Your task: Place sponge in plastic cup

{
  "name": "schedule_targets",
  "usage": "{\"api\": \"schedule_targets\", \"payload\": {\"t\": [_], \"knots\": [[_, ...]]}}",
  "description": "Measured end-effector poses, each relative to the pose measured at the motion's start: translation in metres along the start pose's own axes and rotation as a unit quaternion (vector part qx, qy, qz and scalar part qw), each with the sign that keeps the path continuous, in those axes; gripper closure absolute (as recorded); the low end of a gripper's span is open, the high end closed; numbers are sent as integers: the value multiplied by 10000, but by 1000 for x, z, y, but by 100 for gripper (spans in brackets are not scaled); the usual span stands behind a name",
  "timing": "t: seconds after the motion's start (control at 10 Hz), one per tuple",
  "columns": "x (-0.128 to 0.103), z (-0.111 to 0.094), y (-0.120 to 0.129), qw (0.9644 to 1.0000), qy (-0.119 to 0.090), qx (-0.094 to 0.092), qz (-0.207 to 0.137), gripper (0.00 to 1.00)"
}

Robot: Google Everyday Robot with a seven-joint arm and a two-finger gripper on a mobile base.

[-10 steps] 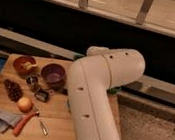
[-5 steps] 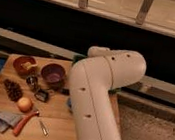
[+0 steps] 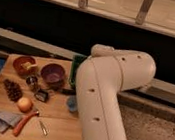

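Blue plastic cup (image 3: 72, 103) upright beside white arm (image 3: 103, 102) — gripper hidden.

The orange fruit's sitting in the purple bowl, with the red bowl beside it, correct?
No. The camera view shows the orange fruit on the table, not in the purple bowl; the red bowl is beside that bowl. The gripper is out of sight.

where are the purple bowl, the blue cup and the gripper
purple bowl (image 3: 53, 74), camera view, on its inner wall
blue cup (image 3: 72, 104), camera view, on its side wall
gripper, camera view, not visible; only the white arm (image 3: 108, 91) shows, point on its upper casing
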Motion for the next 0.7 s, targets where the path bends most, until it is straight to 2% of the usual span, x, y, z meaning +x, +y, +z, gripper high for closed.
{"api": "schedule_targets", "payload": {"t": [0.3, 0.4, 0.7], "knots": [[-9, -36, 13, 9996, 49, -292, 42, 100], [-10, -43, 14, 9995, 67, -318, 36, 100], [-14, -67, -12, 9996, 92, -250, 83, 100]]}}
